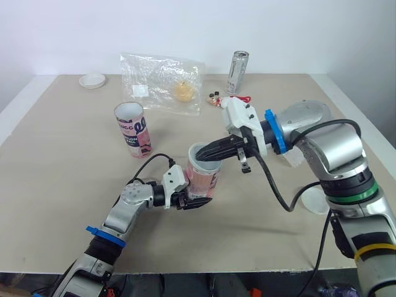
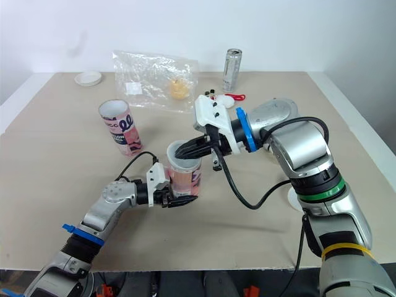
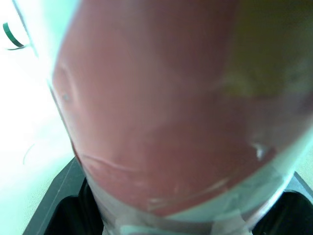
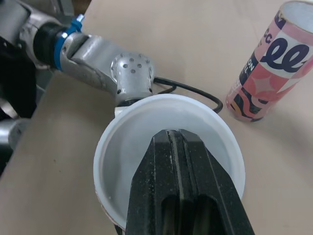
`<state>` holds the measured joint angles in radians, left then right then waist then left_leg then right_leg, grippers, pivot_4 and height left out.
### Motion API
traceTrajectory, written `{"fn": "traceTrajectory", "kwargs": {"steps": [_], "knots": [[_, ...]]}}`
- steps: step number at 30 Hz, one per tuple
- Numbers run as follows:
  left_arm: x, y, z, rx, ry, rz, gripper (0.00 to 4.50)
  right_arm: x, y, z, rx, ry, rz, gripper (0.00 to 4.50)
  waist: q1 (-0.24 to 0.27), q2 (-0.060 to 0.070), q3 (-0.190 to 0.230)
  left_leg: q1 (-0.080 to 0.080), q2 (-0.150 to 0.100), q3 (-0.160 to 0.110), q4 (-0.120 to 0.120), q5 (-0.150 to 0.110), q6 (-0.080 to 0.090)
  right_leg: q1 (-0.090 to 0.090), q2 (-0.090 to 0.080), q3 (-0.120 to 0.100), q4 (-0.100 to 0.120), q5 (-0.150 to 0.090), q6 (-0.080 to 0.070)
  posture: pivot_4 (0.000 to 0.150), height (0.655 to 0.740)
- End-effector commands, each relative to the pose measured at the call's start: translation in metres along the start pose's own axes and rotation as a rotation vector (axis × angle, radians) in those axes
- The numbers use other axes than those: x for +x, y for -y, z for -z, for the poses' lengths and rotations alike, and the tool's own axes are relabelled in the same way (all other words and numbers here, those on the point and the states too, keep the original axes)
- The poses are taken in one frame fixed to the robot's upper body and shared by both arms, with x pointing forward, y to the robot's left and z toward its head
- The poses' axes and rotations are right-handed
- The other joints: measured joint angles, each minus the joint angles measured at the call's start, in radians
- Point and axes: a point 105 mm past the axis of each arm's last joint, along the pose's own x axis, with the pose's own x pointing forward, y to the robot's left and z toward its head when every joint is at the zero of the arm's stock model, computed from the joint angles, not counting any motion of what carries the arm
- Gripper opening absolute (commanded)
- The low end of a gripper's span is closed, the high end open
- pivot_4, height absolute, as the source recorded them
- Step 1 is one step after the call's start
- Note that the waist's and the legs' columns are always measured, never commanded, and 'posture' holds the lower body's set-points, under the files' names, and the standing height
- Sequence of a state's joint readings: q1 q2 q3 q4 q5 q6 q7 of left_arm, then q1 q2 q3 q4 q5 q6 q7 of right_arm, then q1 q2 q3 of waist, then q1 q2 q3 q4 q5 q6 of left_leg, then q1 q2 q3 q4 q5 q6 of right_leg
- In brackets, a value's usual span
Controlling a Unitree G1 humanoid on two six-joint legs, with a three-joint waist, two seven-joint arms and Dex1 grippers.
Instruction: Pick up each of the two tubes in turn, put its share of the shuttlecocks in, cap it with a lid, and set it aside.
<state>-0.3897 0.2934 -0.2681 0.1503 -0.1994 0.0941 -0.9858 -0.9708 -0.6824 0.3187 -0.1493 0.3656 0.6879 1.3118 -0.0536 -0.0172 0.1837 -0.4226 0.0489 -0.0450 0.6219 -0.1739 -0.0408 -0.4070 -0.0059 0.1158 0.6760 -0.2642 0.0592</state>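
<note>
Two tubes on the table: one held tube, one standing tube.
The held tube is clasped low by the left gripper; the right gripper, fingers pressed together, presses on the white lid that caps it. One other white lid and one likely lid are counted.

The left gripper clamps the base of the near tube, which is upright; the right gripper, fingers pressed together, presses on the white lid that caps that tube. Left of the near tube and farther back stands a second tube; beyond the near tube are a white lid, a plastic bag and a can; to its right lies another lid.
</note>
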Motion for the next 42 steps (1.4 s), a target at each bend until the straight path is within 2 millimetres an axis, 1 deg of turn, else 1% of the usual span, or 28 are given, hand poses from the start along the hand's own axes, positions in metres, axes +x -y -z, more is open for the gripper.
{"fn": "traceTrajectory", "kwargs": {"steps": [1, 5, 9, 13, 15, 18, 20, 22, 23, 25, 26, 28, 29, 30, 31, 32, 33, 34, 35, 36, 38, 39, 42], "knots": [[-0.008, -0.005, 0.021, -0.047, -0.079, -0.053, 3.09, 0.009, 0.000, 0.018, 0.019, -0.105, -0.022, 0.03, -0.001, -0.001, -0.001, 0.000, 0.000, 0.000, 0.000, 0.000, 0.000, 0.000, 0.000, 0.000, 0.000, 0.000, 0.000, 0.150, 0.7400], [-0.008, -0.005, 0.021, -0.049, -0.079, -0.060, 3.09, 0.015, -0.002, 0.018, -0.025, -0.134, -0.062, 0.03, -0.003, -0.002, -0.003, 0.001, 0.000, 0.000, 0.000, 0.000, 0.000, 0.000, 0.000, 0.000, 0.000, 0.000, 0.000, 0.150, 0.7400], [-0.009, -0.005, 0.022, -0.050, -0.080, -0.062, 3.09, 0.021, -0.007, 0.024, -0.012, -0.167, -0.105, 0.03, -0.005, -0.003, -0.008, 0.001, 0.000, 0.000, 0.000, 0.000, 0.000, 0.000, 0.000, 0.000, 0.000, 0.000, 0.000, 0.150, 0.7400], [-0.008, -0.005, 0.021, -0.051, -0.075, -0.063, 3.09, 0.020, -0.007, 0.031, -0.015, -0.197, -0.106, 0.03, -0.006, -0.003, -0.009, 0.002, 0.000, 0.000, -0.001, 0.000, 0.000, 0.000, 0.000, 0.000, 0.000, 0.000, -0.001, 0.150, 0.7400], [-0.008, -0.004, 0.020, -0.050, -0.074, -0.063, 3.09, 0.014, -0.003, 0.025, 0.008, -0.146, -0.090, 0.03, -0.006, -0.003, -0.010, 0.002, 0.000, 0.000, -0.001, 0.000, 0.000, 0.000, 0.000, 0.000, 0.000, 0.000, -0.001, 0.150, 0.7400], [-0.009, -0.006, 0.019, -0.047, -0.073, -0.063, 3.09, -0.021, 0.017, -0.008, 0.104, 0.094, 0.023, 0.03, -0.006, -0.003, -0.010, 0.002, 0.000, 0.000, -0.001, 0.000, 0.000, 0.000, 0.000, 0.000, 0.000, 0.000, -0.001, 0.150, 0.7400], [-0.010, -0.007, 0.019, -0.044, -0.074, -0.064, 3.09, -0.044, 0.026, -0.021, 0.141, 0.214, 0.093, 0.03, -0.006, -0.004, -0.007, 0.001, 0.000, 0.000, -0.001, 0.000, 0.000, 0.000, 0.000, 0.000, 0.000, 0.000, -0.001, 0.150, 0.7400], [-0.011, -0.008, 0.018, -0.040, -0.074, -0.065, 3.09, -0.068, 0.029, -0.029, 0.167, 0.320, 0.155, 0.03, -0.004, -0.004, -0.007, -0.002, 0.000, 0.000, -0.001, 0.000, 0.000, -0.001, -0.001, 0.000, -0.001, 0.000, -0.001, 0.150, 0.7400], [-0.011, -0.008, 0.018, -0.038, -0.074, -0.065, 3.09, -0.079, 0.029, -0.030, 0.181, 0.357, 0.188, 0.03, -0.004, -0.004, -0.007, -0.002, 0.000, 0.000, -0.002, 0.000, 0.000, -0.001, 0.000, 0.000, -0.002, 0.000, 0.000, 0.150, 0.7400], [-0.012, -0.009, 0.017, -0.037, -0.071, -0.066, 3.09, -0.099, 0.028, -0.026, 0.198, 0.412, 0.269, 0.03, -0.004, -0.004, -0.007, -0.002, 0.000, 0.000, -0.004, 0.000, 0.000, -0.001, 0.000, 0.000, -0.005, 0.000, 0.000, 0.150, 0.7400], [-0.012, -0.009, 0.017, -0.035, -0.069, -0.067, 3.09, -0.106, 0.025, -0.020, 0.214, 0.432, 0.310, 0.03, -0.003, -0.004, -0.007, -0.002, 0.000, -0.001, -0.005, 0.000, 0.000, 0.000, 0.000, -0.001, -0.007, 0.000, 0.000, 0.150, 0.7400], [-0.013, -0.010, 0.016, -0.034, -0.065, -0.067, 3.09, -0.112, 0.018, -0.005, 0.228, 0.437, 0.379, 0.03, -0.003, -0.004, -0.007, -0.002, 0.000, -0.001, -0.006, 0.000, 0.000, 0.001, 0.000, -0.001, -0.009, 0.000, 0.000, 0.150, 0.7400], [-0.013, -0.009, 0.015, -0.032, -0.059, -0.064, 3.09, -0.111, 0.009, 0.008, 0.246, 0.417, 0.387, 0.32, -0.004, -0.004, -0.007, -0.002, 0.000, -0.001, -0.006, 0.000, 0.000, 0.001, 0.000, -0.001, -0.010, 0.001, 0.002, 0.150, 0.7400], [-0.013, -0.009, 0.014, -0.032, -0.053, -0.061, 3.47, -0.109, 0.002, 0.019, 0.253, 0.392, 0.399, 0.65, -0.001, -0.004, -0.007, -0.002, 0.000, 0.000, -0.006, -0.001, 0.000, 0.001, 0.000, 0.000, -0.010, 0.002, 0.003, 0.150, 0.7400], [-0.013, -0.008, 0.013, -0.031, -0.044, -0.053, 3.91, -0.105, -0.007, 0.030, 0.258, 0.360, 0.398, 0.88, -0.002, -0.004, -0.007, -0.003, 0.000, -0.001, -0.006, -0.001, 0.000, 0.001, 0.000, -0.001, -0.010, 0.002, 0.005, 0.150, 0.7400], [-0.014, -0.007, 0.012, -0.031, -0.040, -0.048, 4.25, -0.101, -0.014, 0.038, 0.257, 0.334, 0.391, 1.28, -0.003, -0.003, -0.007, -0.003, 0.000, -0.001, -0.006, -0.001, 0.000, 0.001, 0.001, -0.001, -0.010, 0.001, 0.005, 0.150, 0.7400], [-0.014, -0.007, 0.011, -0.025, -0.032, -0.047, 4.50, -0.095, -0.023, 0.050, 0.255, 0.307, 0.388, 1.85, -0.004, -0.001, -0.007, -0.003, 0.000, 0.000, -0.006, -0.001, 0.000, 0.000, 0.000, 0.000, -0.010, 0.002, 0.005, 0.150, 0.7400], [-0.015, -0.007, 0.010, -0.021, -0.026, -0.047, 4.50, -0.091, -0.030, 0.058, 0.253, 0.291, 0.383, 2.36, -0.005, 0.000, -0.007, -0.003, 0.000, 0.000, -0.006, -0.001, 0.000, 0.000, 0.000, 0.001, -0.010, 0.002, 0.006, 0.150, 0.7400], [-0.016, -0.007, 0.009, -0.018, -0.024, -0.044, 4.50, -0.085, -0.038, 0.069, 0.246, 0.261, 0.374, 2.65, -0.005, 0.000, -0.007, -0.003, 0.000, 0.000, -0.007, -0.001, 0.000, 0.000, 0.001, 0.001, -0.010, 0.002, 0.006, 0.150, 0.7400], [-0.017, -0.007, 0.008, -0.012, -0.024, -0.042, 4.50, -0.078, -0.045, 0.077, 0.234, 0.240, 0.363, 3.29, -0.006, 0.000, -0.007, -0.003, 0.000, 0.000, -0.007, -0.001, 0.000, 0.000, 0.001, 0.001, -0.010, 0.001, 0.006, 0.150, 0.7400], [-0.019, -0.007, 0.007, -0.004, -0.025, -0.035, 4.50, -0.069, -0.052, 0.086, 0.219, 0.231, 0.355, 4.17, -0.010, 0.000, -0.007, -0.003, 0.000, 0.000, -0.007, -0.001, 0.000, 0.000, 0.001, 0.001, -0.010, 0.001, 0.006, 0.150, 0.7400], [-0.021, -0.008, 0.006, 0.002, -0.023, -0.033, 4.50, -0.064, -0.054, 0.090, 0.218, 0.238, 0.357, 4.42, -0.011, 0.000, -0.007, -0.003, 0.000, 0.000, -0.006, -0.001, 0.000, 0.000, 0.001, 0.001, -0.010, 0.001, 0.006, 0.150, 0.7400], [-0.026, -0.009, 0.003, 0.010, -0.017, -0.030, 4.50, -0.052, -0.058, 0.101, 0.230, 0.256, 0.355, 4.42, -0.017, -0.001, -0.006, -0.002, 0.000, 0.000, -0.006, -0.001, 0.000, 0.001, 0.001, 0.001, -0.010, 0.000, 0.003, 0.150, 0.7400]]}}
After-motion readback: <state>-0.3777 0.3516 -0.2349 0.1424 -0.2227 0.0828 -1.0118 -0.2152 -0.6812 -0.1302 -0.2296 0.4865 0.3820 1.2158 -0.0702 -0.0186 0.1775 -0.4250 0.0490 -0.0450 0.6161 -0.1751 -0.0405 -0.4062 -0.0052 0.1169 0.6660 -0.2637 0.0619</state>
